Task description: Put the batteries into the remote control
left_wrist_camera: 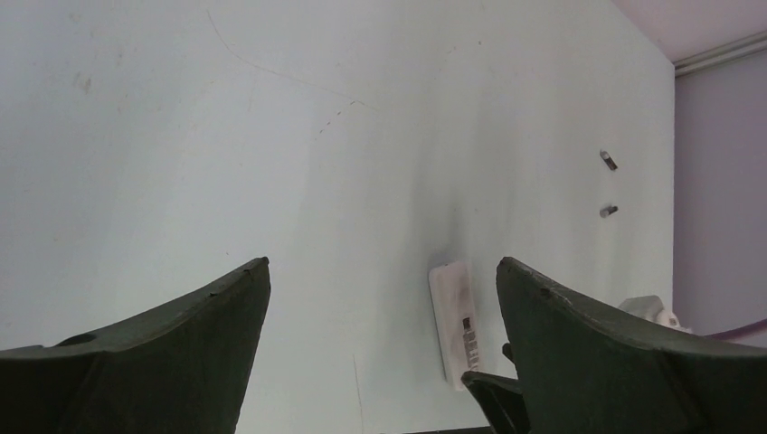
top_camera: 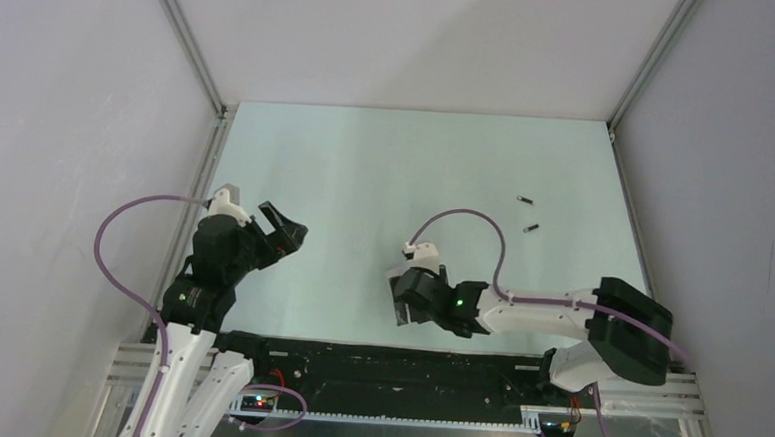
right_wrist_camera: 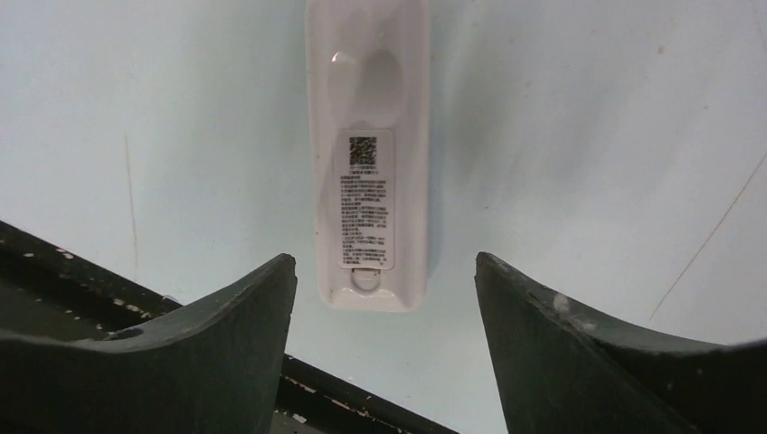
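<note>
The remote control (right_wrist_camera: 368, 154) lies white back up on the table, a printed label on it. It also shows in the left wrist view (left_wrist_camera: 455, 321). In the top view my right arm hides it. My right gripper (right_wrist_camera: 383, 262) is open, its jaws standing either side of the remote's near end without touching it; in the top view it (top_camera: 411, 305) sits near the table's front. Two batteries (top_camera: 526, 200) (top_camera: 532, 228) lie apart at the far right, also in the left wrist view (left_wrist_camera: 608, 160) (left_wrist_camera: 609, 211). My left gripper (top_camera: 285, 228) (left_wrist_camera: 383, 262) is open and empty, raised at the left.
The pale green table (top_camera: 366, 167) is walled by white panels on the left, back and right. A black strip (top_camera: 386, 364) runs along the near edge, just in front of the remote's near end in the right wrist view (right_wrist_camera: 90, 271).
</note>
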Controlling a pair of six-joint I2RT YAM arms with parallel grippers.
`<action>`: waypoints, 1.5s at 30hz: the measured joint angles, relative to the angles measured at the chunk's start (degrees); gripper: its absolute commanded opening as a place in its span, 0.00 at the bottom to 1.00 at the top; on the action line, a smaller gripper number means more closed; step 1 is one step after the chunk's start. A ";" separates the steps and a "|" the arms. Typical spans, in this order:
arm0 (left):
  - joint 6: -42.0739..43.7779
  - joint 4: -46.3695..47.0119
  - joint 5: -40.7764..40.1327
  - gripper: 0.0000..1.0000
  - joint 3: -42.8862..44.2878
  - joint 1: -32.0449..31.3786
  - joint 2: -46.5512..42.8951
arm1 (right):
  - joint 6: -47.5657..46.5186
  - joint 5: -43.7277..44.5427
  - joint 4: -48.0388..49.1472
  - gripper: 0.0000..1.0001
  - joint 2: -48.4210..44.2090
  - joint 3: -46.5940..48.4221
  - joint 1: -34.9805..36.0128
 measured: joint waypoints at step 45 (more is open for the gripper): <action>-0.09 2.32 2.23 0.98 -2.32 -0.11 -0.26 | 3.17 -0.68 0.50 0.42 12.26 9.60 1.18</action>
